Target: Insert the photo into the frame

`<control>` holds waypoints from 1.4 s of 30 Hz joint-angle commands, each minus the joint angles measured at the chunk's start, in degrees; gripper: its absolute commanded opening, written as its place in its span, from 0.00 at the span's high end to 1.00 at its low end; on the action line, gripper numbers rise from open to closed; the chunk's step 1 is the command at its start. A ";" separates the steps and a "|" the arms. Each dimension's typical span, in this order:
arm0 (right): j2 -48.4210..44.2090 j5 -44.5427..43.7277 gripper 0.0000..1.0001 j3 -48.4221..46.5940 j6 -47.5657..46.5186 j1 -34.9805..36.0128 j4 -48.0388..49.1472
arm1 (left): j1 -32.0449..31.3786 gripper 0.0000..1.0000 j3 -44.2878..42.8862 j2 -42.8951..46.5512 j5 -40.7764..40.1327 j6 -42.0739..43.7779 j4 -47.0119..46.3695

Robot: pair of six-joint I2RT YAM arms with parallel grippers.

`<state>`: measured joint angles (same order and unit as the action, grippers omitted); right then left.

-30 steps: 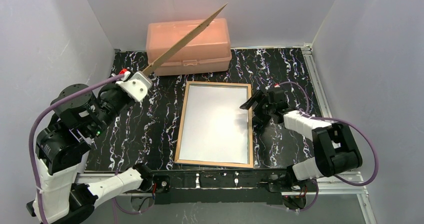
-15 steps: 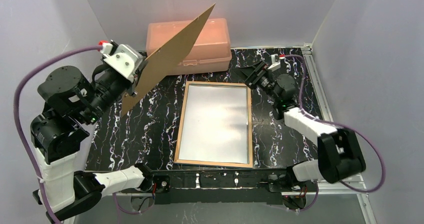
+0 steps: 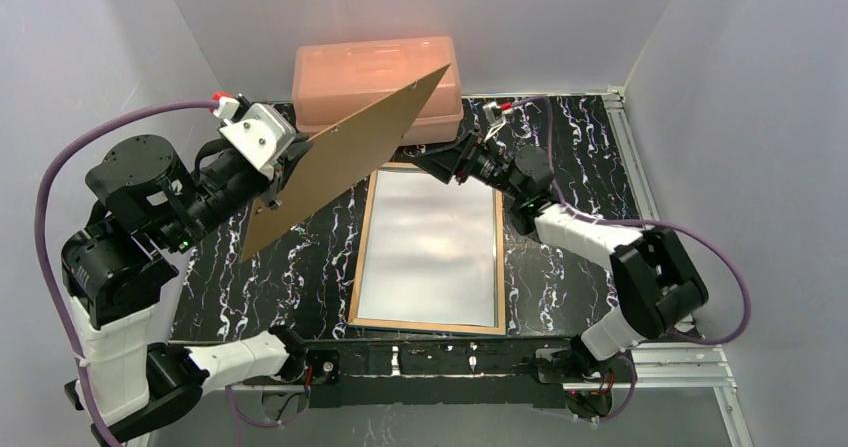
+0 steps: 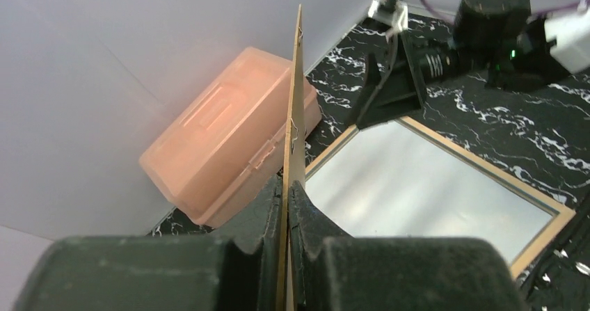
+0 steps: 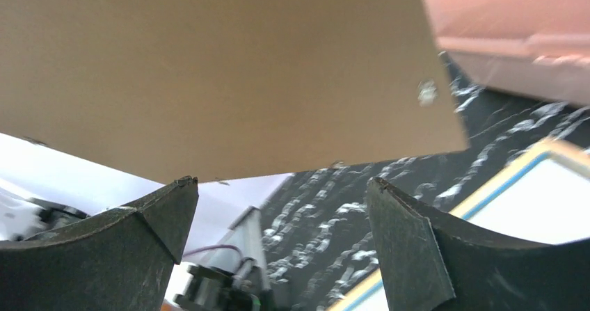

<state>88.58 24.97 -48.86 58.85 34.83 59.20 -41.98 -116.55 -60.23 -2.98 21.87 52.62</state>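
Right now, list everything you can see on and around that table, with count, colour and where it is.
frame: one, wood-coloured rim, flat on the table's middle.
pale surface: one, white-grey, fills the frame; photo or glass, cannot tell.
backing board: one, brown, tilted in the air over the table's left.
box: one, peach, far edge, lid closed.
table: one, black with white marbling.
left arm: one, black and white, jaws shut on the backing board.
right arm: one, black and white, jaws open near the frame's far edge.

On the table (image 3: 575, 267) the frame (image 3: 428, 325), box (image 3: 375, 72) behind, board (image 3: 340, 162) raised left.
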 commanded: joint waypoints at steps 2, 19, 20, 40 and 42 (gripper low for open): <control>-11.57 8.24 0.01 -6.17 -31.44 -5.62 -18.18 | 0.10 1.00 -0.15 3.56 7.10 3.13 1.11; -14.11 25.56 0.03 -44.01 -69.37 -3.74 -67.07 | 0.07 1.00 2.57 4.19 13.89 8.12 8.59; -13.26 25.65 0.03 -46.00 -71.04 -1.94 -69.16 | 0.05 1.00 2.41 3.98 14.00 8.17 8.66; 0.15 12.14 0.20 -60.55 -90.30 18.77 -91.56 | 0.05 1.00 -0.31 2.94 15.48 8.71 10.05; 0.85 11.84 0.23 -61.04 -90.78 19.06 -91.92 | 0.07 1.00 -0.52 2.93 15.70 8.59 10.22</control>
<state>88.92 39.83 -106.24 -29.26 53.08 -32.73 -41.95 -114.56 -57.87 11.57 29.12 65.73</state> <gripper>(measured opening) 0.799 0.031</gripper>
